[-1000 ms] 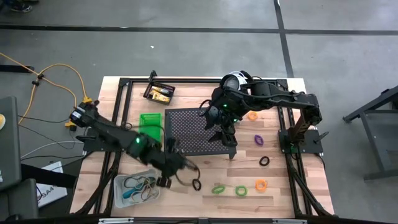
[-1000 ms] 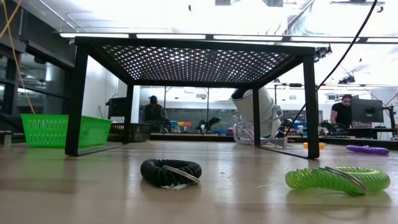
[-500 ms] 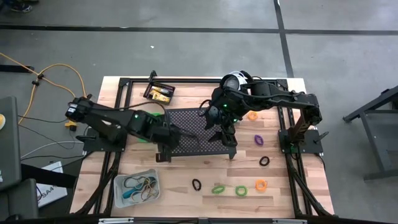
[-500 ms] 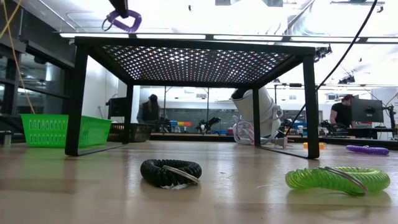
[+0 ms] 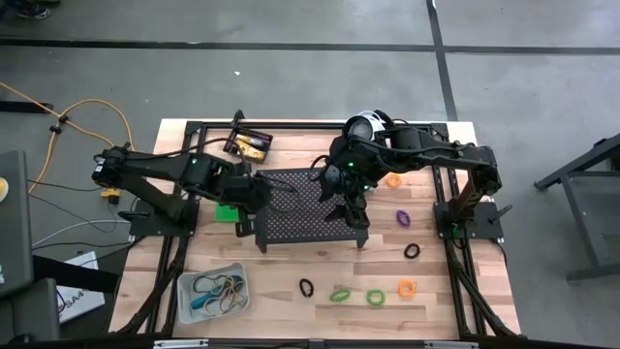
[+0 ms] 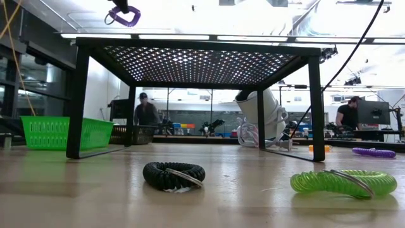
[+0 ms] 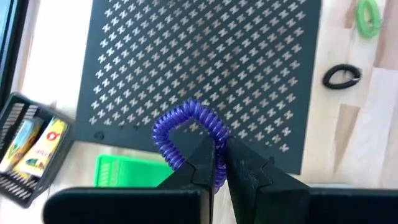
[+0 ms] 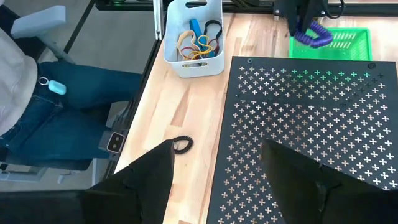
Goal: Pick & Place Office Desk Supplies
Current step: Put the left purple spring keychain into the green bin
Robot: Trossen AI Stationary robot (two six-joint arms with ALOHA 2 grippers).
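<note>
Behind the wooden table (image 5: 291, 267) the low view shows a workshop with people at desks. We see our left gripper (image 7: 219, 163) pinched tight on a purple coil loop (image 7: 186, 127), carrying it high above the left edge of the black perforated stand (image 5: 310, 199), just beside the green bin (image 7: 127, 171). Our right gripper (image 8: 217, 171) hovers over the stand's right half with its jaws spread wide and nothing between them.

The remaining supplies lie well apart: a black loop (image 6: 173, 174) and a green coil (image 6: 343, 182) on the front of the table, more loops (image 5: 407, 288) to the right, the clear bin (image 5: 213, 291) with rubber bands at front left, and the black bin (image 5: 250, 144) with yellow tubes at the back.

We judge the risks as follows. The loop hangs by a thin bite on one side, so it may slip out mid-carry and land on the stand instead of in a bin. Released off-centre, the springy coil could bounce off a bin's rim.
</note>
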